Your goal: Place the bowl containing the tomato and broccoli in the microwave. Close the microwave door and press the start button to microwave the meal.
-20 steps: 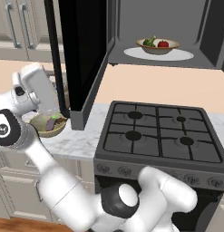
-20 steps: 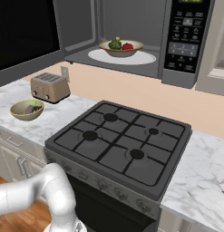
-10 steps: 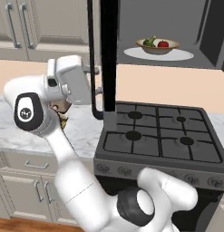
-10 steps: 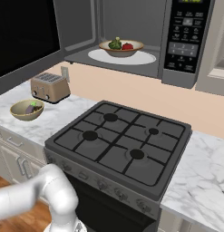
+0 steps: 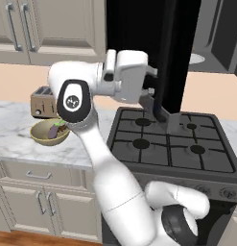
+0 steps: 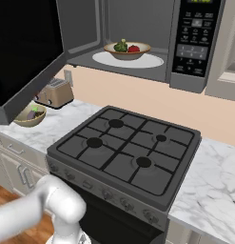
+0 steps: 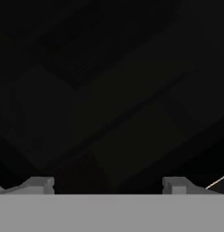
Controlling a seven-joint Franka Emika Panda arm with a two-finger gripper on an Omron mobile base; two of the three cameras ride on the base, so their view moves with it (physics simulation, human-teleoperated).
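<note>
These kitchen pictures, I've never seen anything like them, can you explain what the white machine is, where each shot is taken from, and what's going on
The white machine is a robot arm on a driving base, and the kitchen is computer-rendered. Two cameras ride on the base, behind the arm to its left and right; a third sits on the hand.

In the left view the arm reaches up, its gripper open against the black microwave door, holding nothing. The hand view is dark because it looks straight at that door, with the fingertips spread wide.

In the right view the microwave stands partly open above the stove. Inside, the bowl with the tomato and broccoli sits on the white plate. On the counter are a toaster and a second bowl.
</note>
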